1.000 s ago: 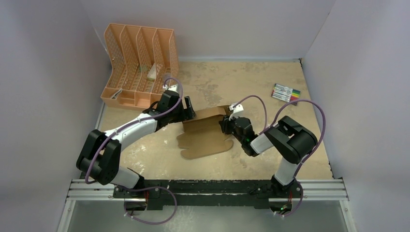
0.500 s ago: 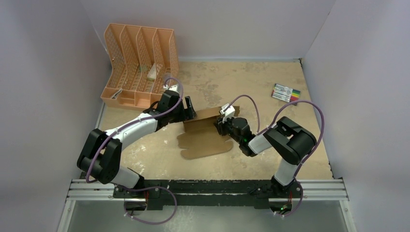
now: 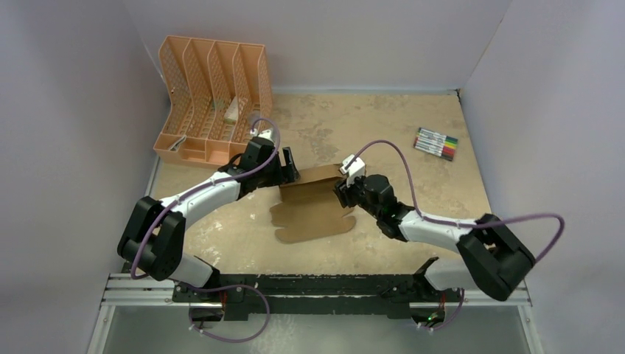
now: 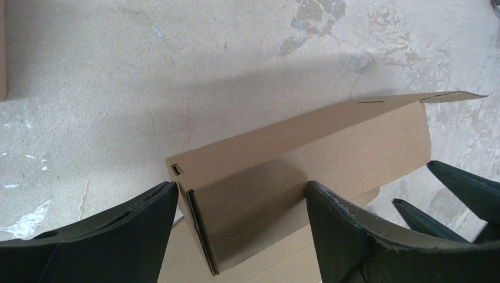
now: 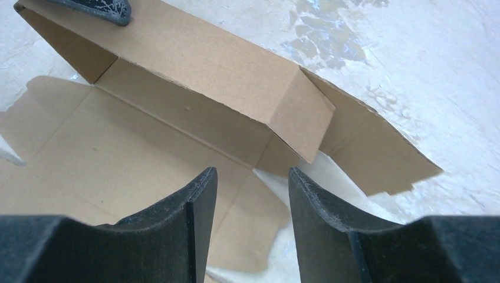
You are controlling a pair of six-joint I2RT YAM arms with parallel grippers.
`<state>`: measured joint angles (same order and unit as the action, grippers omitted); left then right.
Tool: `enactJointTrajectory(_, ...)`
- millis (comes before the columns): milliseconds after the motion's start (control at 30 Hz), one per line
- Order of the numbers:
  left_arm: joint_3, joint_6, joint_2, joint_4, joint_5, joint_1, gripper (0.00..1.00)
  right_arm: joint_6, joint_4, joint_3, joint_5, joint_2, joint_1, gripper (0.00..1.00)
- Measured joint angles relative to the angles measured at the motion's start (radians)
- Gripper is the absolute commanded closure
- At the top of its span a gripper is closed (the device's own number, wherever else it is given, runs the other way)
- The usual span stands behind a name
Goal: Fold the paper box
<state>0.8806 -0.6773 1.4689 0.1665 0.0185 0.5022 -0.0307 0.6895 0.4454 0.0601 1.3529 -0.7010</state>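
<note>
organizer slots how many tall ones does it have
4, side by side from left to right across the peach organizer in the far left corner; a small pale item lies in one toward the right.

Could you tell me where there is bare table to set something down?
Free: the far middle between the file organizer and the markers, and the near strip between the paper box and the rail. Crowded: the centre, where left gripper and right gripper meet the box.

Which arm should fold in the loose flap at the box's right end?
Right. The right hand hangs open at that end of the box, the flap just ahead of its fingers. The left hand is open at the other end of the raised wall.
</note>
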Motion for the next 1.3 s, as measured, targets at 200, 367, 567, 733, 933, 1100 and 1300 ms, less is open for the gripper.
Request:
enactJointTrajectory(200,0.004,0.009,0.000,0.002,0.000,-0.004,0.21,0.003,-0.325,0.077,0.072,-0.168,0.007,0.46)
enactJointTrajectory(367,0.006,0.014,0.000,0.007,0.000,-0.005,0.21,-0.058,-0.550,0.234,0.161,-0.180,0.039,0.43)
enactJointTrajectory(567,0.006,0.019,0.000,0.007,0.002,-0.005,0.21,-0.190,-0.694,0.398,0.168,-0.118,0.152,0.42)
enactJointTrajectory(733,0.006,0.033,0.000,0.007,0.008,-0.006,0.21,-0.291,-0.753,0.481,0.079,-0.009,0.182,0.42)
enactJointTrajectory(933,0.014,0.042,0.005,0.010,0.021,-0.011,0.21,-0.372,-0.782,0.549,-0.029,0.138,0.182,0.41)
enactJointTrajectory(1100,0.015,0.046,0.005,0.015,0.027,-0.011,0.21,-0.418,-0.782,0.577,-0.076,0.216,0.185,0.44)
enactJointTrajectory(1300,0.015,0.053,0.005,0.017,0.034,-0.011,0.21,-0.445,-0.786,0.612,-0.121,0.293,0.191,0.53)
